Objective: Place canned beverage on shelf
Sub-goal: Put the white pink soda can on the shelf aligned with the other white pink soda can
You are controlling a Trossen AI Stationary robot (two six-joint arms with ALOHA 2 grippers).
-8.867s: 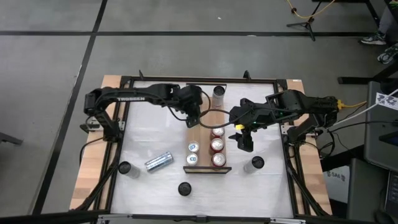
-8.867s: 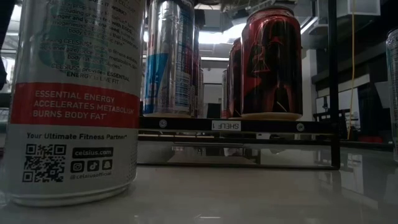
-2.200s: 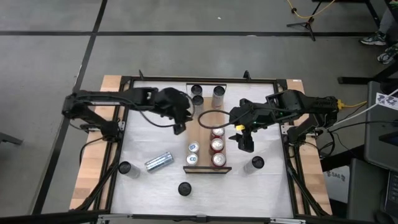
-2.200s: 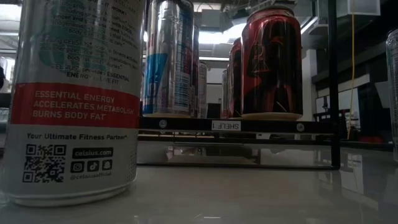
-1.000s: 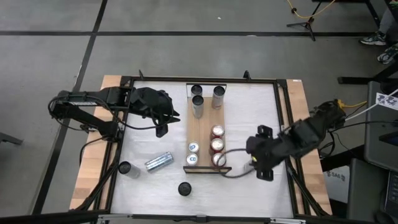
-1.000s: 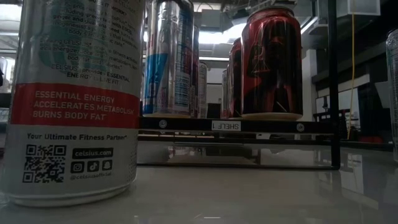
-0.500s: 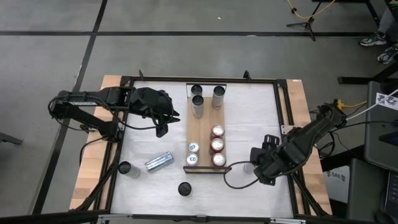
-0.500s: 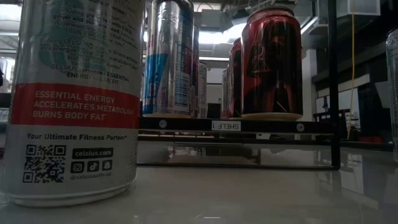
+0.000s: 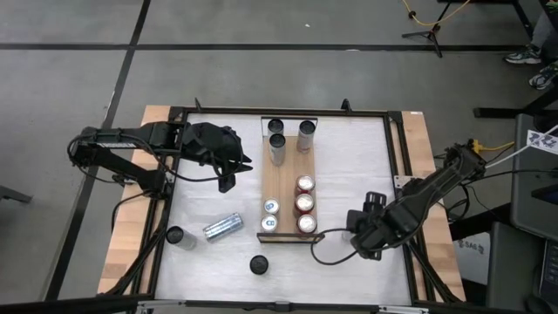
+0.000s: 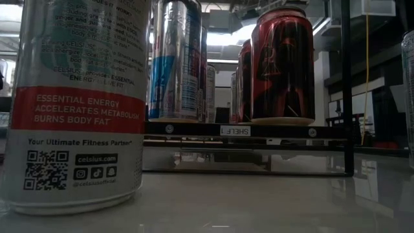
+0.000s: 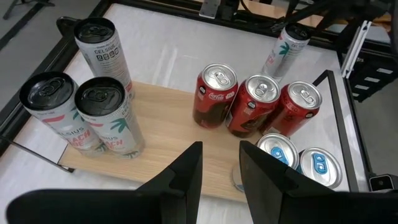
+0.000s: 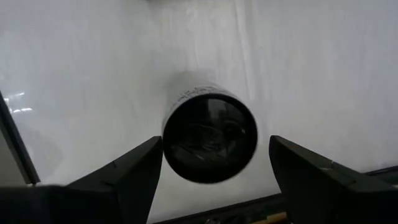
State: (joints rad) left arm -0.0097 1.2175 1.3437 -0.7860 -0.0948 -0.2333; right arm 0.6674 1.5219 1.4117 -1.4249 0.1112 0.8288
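Light-brown wood, the shelf [image 9: 287,179] runs down the frame's centre, holding three tall cans at its top end and five short ones by its dark lower lip, bare plank between. Lower right, beside that lip, the right gripper [image 9: 360,234] spreads its fingers wide around an upright dark-topped can [image 12: 210,137] on the white bench [image 9: 375,157]. The left gripper [image 9: 228,170], fingers narrowly parted, hangs upper left, off the shelf's edge.

The white table [image 9: 209,205] bears the shelf [image 9: 288,174], three upright cans and one toppled can [image 9: 222,228]
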